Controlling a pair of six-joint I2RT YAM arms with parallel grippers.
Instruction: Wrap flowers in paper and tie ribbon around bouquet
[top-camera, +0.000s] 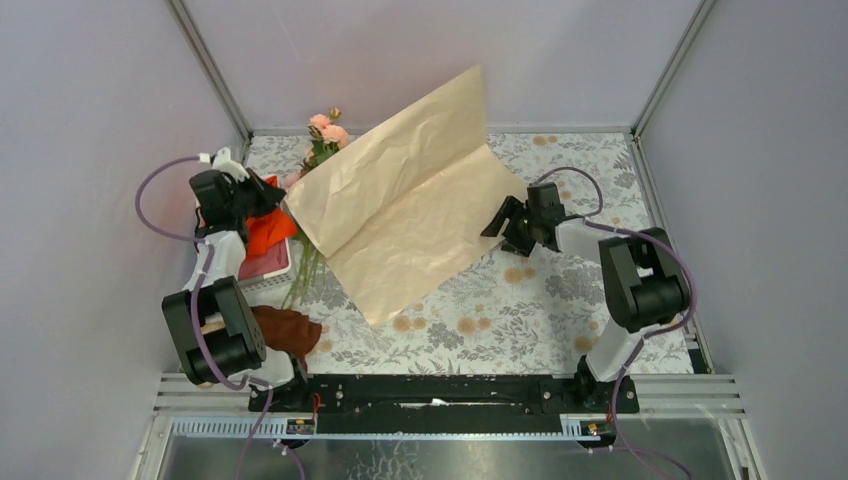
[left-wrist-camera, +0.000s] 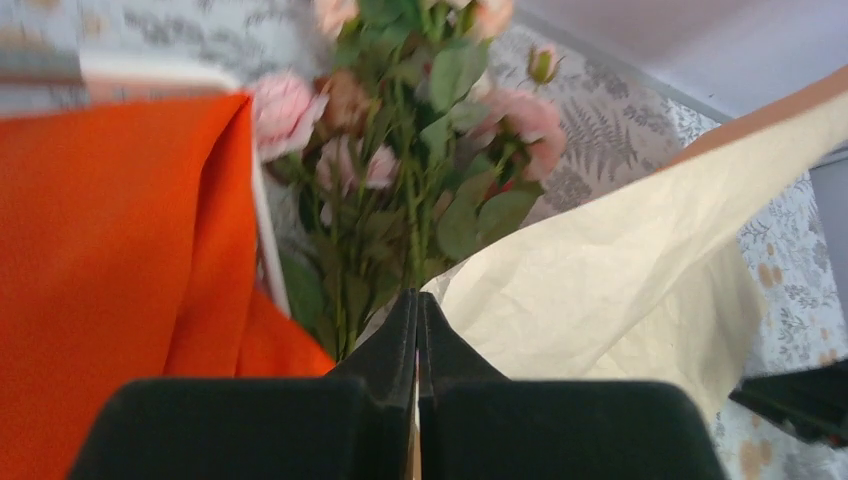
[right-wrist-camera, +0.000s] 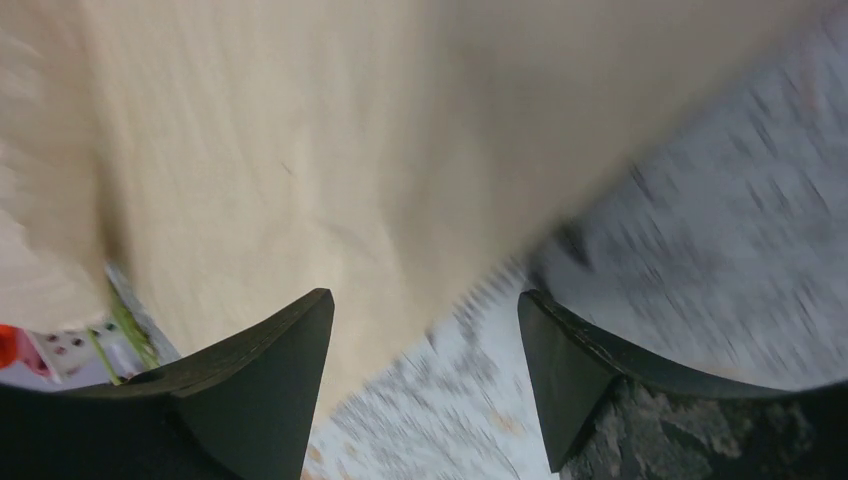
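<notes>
- The left claw (left-wrist-camera: 417, 300) is clenched, its two fingers pressed together on a corner of the paper (left-wrist-camera: 600, 290); a pale sliver of the sheet shows in the seam between them.
- Just past its tips stand the flowers (left-wrist-camera: 420, 170), with pink blooms at the top and green stems running down along the paper's edge. A bright orange cloth (left-wrist-camera: 120, 260) lies close beside them.
- The right claw (right-wrist-camera: 425, 298) is released, its jaws wide apart with nothing between them. It faces the paper's right edge; whether it touches the sheet cannot be told.
- Below it is the flower-patterned tabletop (right-wrist-camera: 700, 200).
- Seen from above, the paper is creased. One half lies on the tabletop and the other rears up, tilted toward the back wall, covering part of the flowers.
- A brown cloth (top-camera: 290, 330) lies near the left arm's base.
</notes>
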